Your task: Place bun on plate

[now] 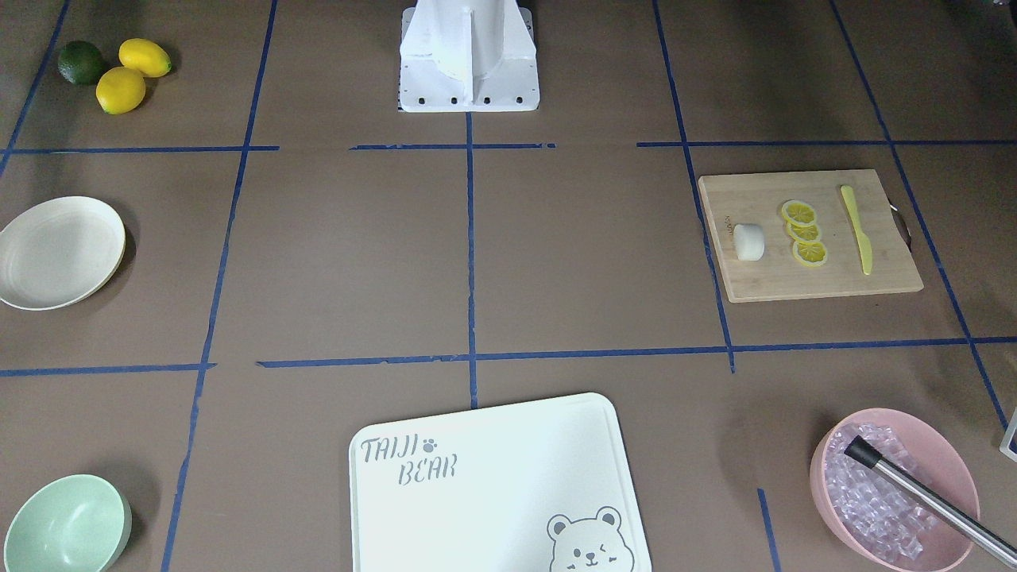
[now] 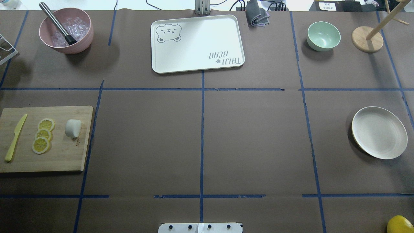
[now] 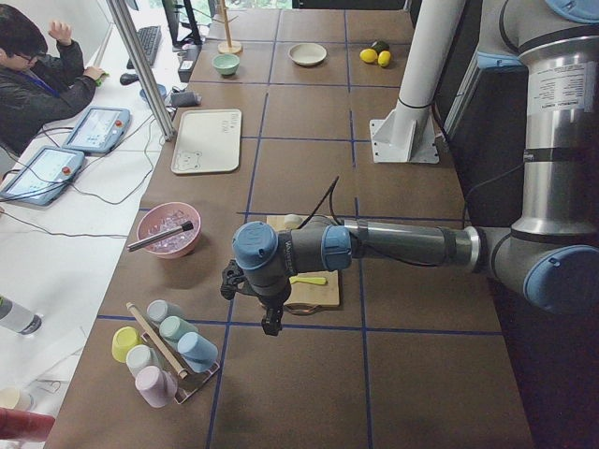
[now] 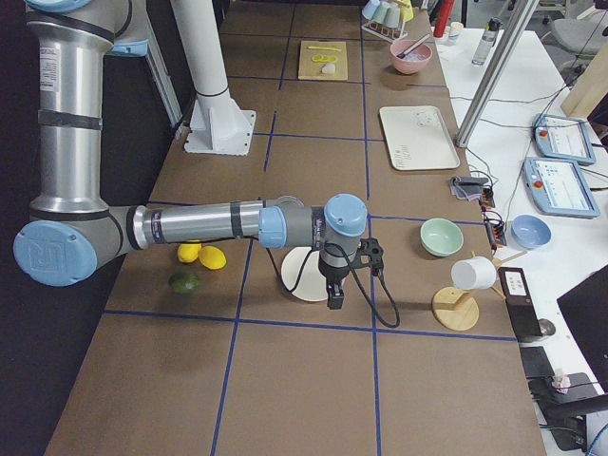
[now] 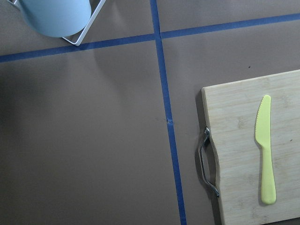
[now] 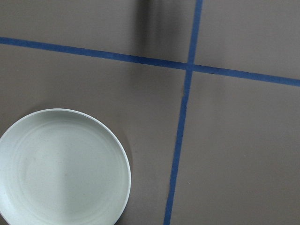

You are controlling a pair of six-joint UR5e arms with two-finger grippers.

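Note:
The bun (image 1: 748, 241) (image 2: 73, 128), a small white lump, lies on a wooden cutting board (image 1: 810, 282) (image 2: 58, 158) beside three lemon slices (image 1: 804, 232) and a yellow knife (image 5: 265, 145). The cream plate (image 1: 59, 251) (image 2: 379, 132) (image 6: 61, 168) sits bare at the table's opposite end. My left gripper (image 3: 271, 325) hangs past the board's outer end, away from the bun. My right gripper (image 4: 334, 300) hangs just beyond the plate. Both show only in the side views, so I cannot tell whether they are open or shut.
A white bear-printed board (image 2: 197, 43) lies at the far middle, with a pink bowl of ice (image 2: 66, 30) and a mint bowl (image 2: 323, 35) to either side. Lemons and a lime (image 1: 115, 71) lie near the plate. A cup rack (image 3: 164, 351) stands near my left gripper.

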